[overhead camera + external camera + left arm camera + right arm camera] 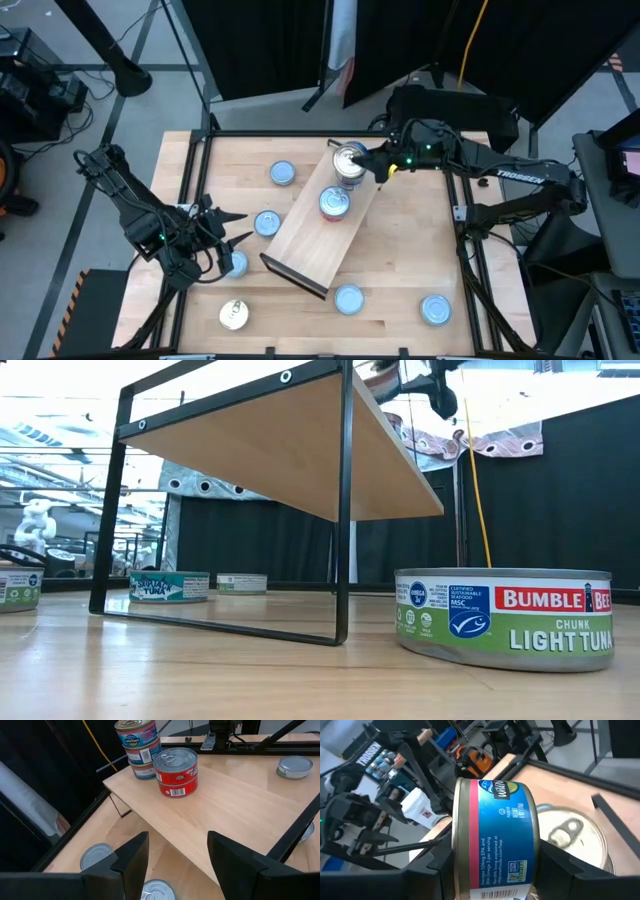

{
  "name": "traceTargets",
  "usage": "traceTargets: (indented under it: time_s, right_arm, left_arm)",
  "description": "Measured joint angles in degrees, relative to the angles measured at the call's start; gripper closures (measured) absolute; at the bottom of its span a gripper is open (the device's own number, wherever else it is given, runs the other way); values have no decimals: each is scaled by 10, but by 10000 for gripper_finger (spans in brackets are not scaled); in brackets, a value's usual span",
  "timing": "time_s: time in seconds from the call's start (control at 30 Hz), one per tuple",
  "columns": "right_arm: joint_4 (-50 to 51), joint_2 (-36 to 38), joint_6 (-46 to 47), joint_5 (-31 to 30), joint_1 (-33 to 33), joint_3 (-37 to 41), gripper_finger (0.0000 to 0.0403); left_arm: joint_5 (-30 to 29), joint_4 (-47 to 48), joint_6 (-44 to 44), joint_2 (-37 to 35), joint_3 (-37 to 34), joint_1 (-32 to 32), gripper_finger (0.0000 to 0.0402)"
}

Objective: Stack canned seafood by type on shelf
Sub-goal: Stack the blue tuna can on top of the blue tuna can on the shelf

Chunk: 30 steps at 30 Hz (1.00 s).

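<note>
The shelf [320, 235] lies slantwise mid-table on black legs [343, 510]. At its far end stands a stack of blue tins [142, 752] with a silver pull-tab lid [570, 835] on top. Beside that stands a stack of two red tins [176, 772]. My right gripper [374, 165] reaches over that far end from the table's right and is shut on another blue tin [495, 830]. My left gripper [177, 865] hangs open over the near left of the table [228, 232], above loose tins [95, 855], touching nothing. My right gripper pinches the blue tin by its two flat ends, one rim [456, 845] against one finger [420, 880] and the other rim [536, 845] against the other finger [570, 870]. The label wall faces the camera. The tin sits tilted just over the stack's lid; whether they touch I cannot tell.
Loose tins lie on the tabletop around the shelf: blue-topped ones [283, 173] [267, 223] [348, 298] [436, 309] and a cream one [233, 315]. A green-labelled tuna tin [505, 620] stands close to the low camera. A black frame [200, 160] edges the table.
</note>
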State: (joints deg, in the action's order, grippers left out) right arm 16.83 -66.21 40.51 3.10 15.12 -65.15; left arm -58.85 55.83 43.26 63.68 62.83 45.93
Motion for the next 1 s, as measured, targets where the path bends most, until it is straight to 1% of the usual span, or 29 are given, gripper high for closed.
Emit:
traceTargets:
  time_s: [0.13, 0.53, 0.7, 0.87, 1.0]
  right_arm:
    - [-26, 1, 13, -2, 3, 26, 215]
    - [-44, 0, 16, -2, 7, 28, 213]
    - [-33, -2, 23, -4, 16, 28, 184]
    - [-20, -2, 24, -29, 18, 28, 152]
    - [-11, -2, 18, -33, 22, 28, 127]
  left_arm:
    - [0, 0, -2, 0, 0, 0, 199]
    - [1, 0, -2, 0, 0, 0, 199]
    - [1, 0, -2, 0, 0, 0, 199]
    - [1, 0, -2, 0, 0, 0, 199]
    - [3, 0, -2, 0, 0, 0, 199]
